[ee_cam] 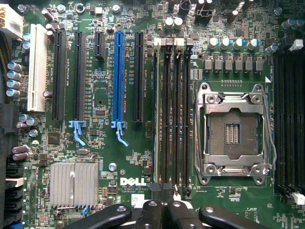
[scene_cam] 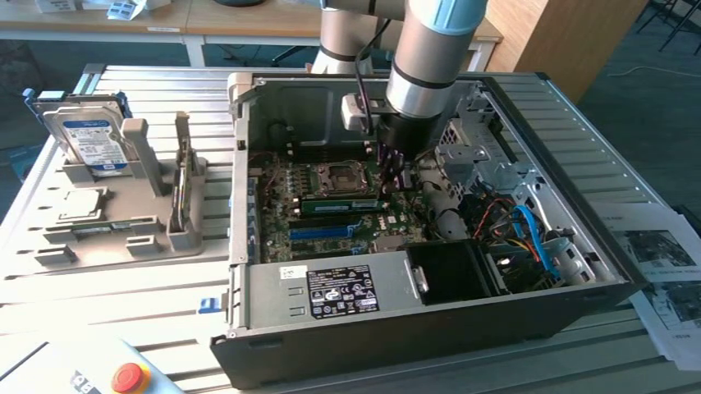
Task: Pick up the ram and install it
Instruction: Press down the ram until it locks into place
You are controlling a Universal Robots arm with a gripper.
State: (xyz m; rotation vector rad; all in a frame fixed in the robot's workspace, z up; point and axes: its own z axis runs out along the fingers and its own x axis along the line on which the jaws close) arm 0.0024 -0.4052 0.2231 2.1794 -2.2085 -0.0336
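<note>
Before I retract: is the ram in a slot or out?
In: the ram stands on edge on the motherboard, beside the CPU socket. Fully latched: cannot tell.

The exterior view looks down at an angle from above the open case [scene_cam: 438, 312], taking in the arm [scene_cam: 432, 57] at 12 o'clock. The wrist view looks straight down, close over the motherboard [ee_cam: 100, 157]. Both share the CPU socket [scene_cam: 334, 176] [ee_cam: 233, 133].

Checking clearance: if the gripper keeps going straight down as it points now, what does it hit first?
Probably the ram seated in the memory slots beside the CPU socket; the shut gripper sits right above that slot end. Depth is unclear, so it could be the neighbouring slot.
</note>
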